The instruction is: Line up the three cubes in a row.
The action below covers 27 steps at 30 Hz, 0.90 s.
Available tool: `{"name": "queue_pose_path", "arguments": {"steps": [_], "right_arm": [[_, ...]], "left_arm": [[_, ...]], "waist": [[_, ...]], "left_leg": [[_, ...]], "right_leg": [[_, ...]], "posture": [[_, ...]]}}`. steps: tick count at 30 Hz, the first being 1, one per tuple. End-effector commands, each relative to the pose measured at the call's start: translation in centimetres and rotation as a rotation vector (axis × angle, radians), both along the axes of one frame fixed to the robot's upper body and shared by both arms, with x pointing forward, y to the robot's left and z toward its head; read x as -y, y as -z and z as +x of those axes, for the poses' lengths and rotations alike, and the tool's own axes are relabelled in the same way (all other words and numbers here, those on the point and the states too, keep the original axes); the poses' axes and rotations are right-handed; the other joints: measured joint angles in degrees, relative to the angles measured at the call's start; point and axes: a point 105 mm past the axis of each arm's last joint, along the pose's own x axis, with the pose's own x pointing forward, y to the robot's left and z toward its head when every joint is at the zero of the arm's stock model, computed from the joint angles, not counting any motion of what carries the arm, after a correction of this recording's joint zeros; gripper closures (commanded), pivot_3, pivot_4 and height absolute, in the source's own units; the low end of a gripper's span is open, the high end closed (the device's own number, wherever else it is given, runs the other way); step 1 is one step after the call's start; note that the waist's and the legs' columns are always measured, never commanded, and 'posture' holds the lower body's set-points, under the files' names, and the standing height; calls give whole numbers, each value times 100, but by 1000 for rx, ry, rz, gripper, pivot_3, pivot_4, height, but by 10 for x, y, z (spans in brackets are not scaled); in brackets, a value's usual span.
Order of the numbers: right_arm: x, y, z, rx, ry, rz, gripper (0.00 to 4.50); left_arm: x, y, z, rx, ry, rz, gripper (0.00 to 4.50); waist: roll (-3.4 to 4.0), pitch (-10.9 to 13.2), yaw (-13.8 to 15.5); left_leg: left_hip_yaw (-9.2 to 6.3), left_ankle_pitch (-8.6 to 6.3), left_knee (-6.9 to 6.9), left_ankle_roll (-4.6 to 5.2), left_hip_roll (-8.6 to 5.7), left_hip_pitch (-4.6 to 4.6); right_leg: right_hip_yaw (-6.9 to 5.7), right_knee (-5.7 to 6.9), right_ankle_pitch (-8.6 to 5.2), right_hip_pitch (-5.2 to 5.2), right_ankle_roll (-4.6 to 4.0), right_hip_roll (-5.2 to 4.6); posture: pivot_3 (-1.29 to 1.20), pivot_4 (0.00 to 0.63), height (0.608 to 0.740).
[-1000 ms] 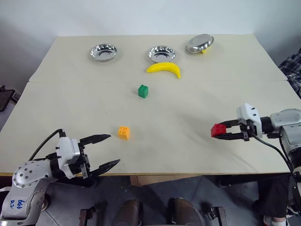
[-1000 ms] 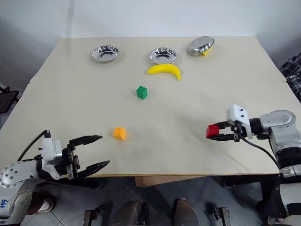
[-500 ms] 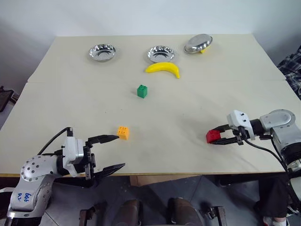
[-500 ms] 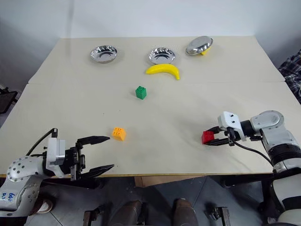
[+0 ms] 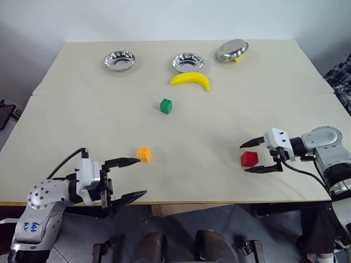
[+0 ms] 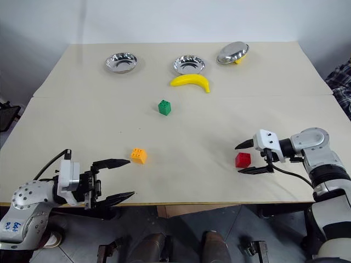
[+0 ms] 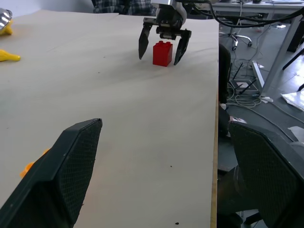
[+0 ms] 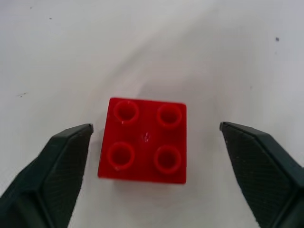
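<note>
1. Head views: the red cube (image 5: 249, 159) sat on the table (image 5: 219, 109) near its right front, between the spread fingers of the right gripper (image 5: 255, 157), which touched nothing. The orange cube (image 5: 144, 154) lay left of centre near the front, and the green cube (image 5: 166, 106) sat farther back, nearer the banana (image 5: 191, 80). The three were well apart and not in a row. The left gripper (image 5: 130, 177) hung wide open just beside the orange cube, one fingertip close to it, holding nothing.

2. Left wrist view: the left gripper's own fingers (image 7: 71, 166) stood far apart. Across the table the red cube (image 7: 162, 53) stood upright on its base, the right gripper (image 7: 159, 47) straddling it with a gap on each side.

3. Right wrist view: the red cube (image 8: 145, 140) showed four studs on top, both fingers (image 8: 57, 161) clear of its flat sides.

4. Handling, as I judged it: these looked like light, rigid plastic blocks, smooth enough to slip. The flat opposite side walls, below the studs, seemed the best place to pinch, squarely and gently.
</note>
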Motion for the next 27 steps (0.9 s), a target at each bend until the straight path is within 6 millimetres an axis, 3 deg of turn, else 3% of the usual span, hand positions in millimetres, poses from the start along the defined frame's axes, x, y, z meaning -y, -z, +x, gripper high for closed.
{"name": "queue_pose_path", "arguments": {"steps": [1,4,9,14,19,23,27], "right_arm": [[10,-35,-5,67,-10,71,14],[16,-53,-18,81,-3,155,14],[27,-35,-43,37,7,157,14],[23,-29,-48,17,-5,161,14],[5,-51,-43,93,-8,315,14],[-13,-62,-49,95,127,571,14],[-16,-52,-65,162,215,638,14]], "left_arm": [[-9,-7,-2,35,-76,-11,0],[-26,-2,0,19,-191,-32,0],[-34,12,-2,-26,-228,-25,0],[-30,9,2,-22,-172,-11,0],[-35,0,7,0,-211,-48,0],[-57,5,13,-15,-396,-116,0],[-90,26,6,-64,-604,-166,0]], "waist": [[0,0,2],[1,1,32],[-3,1,35],[0,2,11],[-1,2,3],[-5,1,61],[-5,1,155]], "left_leg": [[0,0,-1,0,0,0],[-6,-1,-3,-1,1,-3],[-12,-5,-1,-1,2,0],[-5,-5,2,-1,2,6],[-5,-5,0,-3,6,8],[-17,-6,-5,-4,6,2],[-14,-14,-3,-6,3,-1]], "right_leg": [[0,1,0,-1,0,0],[-2,-1,0,-3,0,0],[-12,-13,0,15,0,-1],[-10,-12,0,18,0,-2],[-11,-8,0,14,0,-1],[-19,-7,0,13,0,-1],[-20,-10,0,11,0,-1]], "posture": [[0,150,740],[0,150,740],[0,150,740],[0,150,740],[0,150,740],[0,150,740],[0,150,740]]}}
